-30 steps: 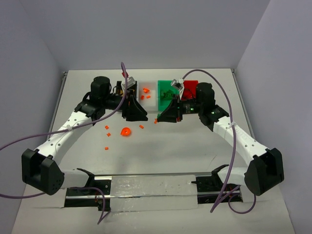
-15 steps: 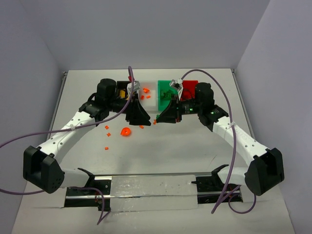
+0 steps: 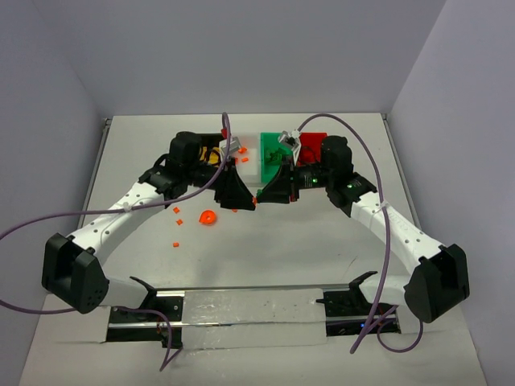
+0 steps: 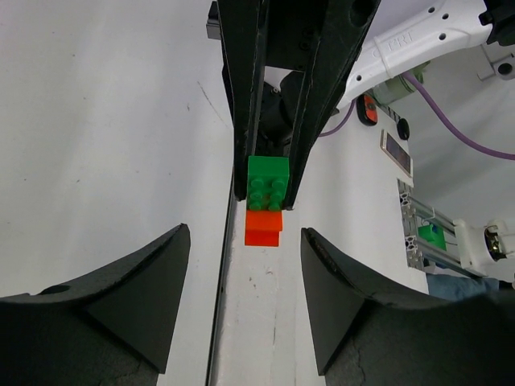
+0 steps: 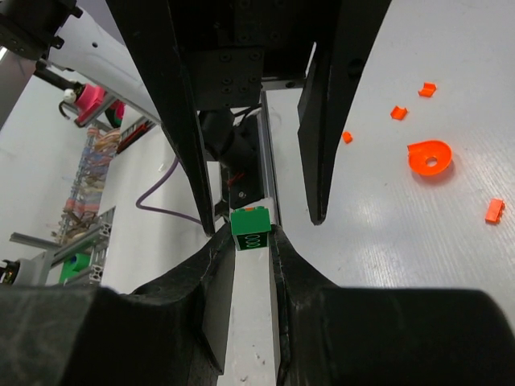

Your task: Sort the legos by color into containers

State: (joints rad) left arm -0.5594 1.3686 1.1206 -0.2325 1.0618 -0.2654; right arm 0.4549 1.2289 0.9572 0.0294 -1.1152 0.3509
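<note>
Overhead, the left pincer [image 3: 244, 201] and right pincer [image 3: 262, 197] face tip to tip, the white rectangular plastic bin [image 3: 253, 170] just beyond them. From the left wrist, its own fingers stand spread; ahead, the right pincer pinches a small green plastic brick [image 4: 268, 181] with an orange plastic brick [image 4: 263, 227] stuck on, jutting past its tips, likely offered for pulling apart. From the right wrist, the green brick sits clamped at the fingertips.

Left fingers [image 3: 239, 195] and right fingers [image 3: 273, 190] stand tip to tip before the containers [image 3: 269, 141]; open table [image 3: 322, 241] lies nearer.

left gripper [image 3: 245, 199] shifted right, nearer right gripper [image 3: 262, 197]
</note>
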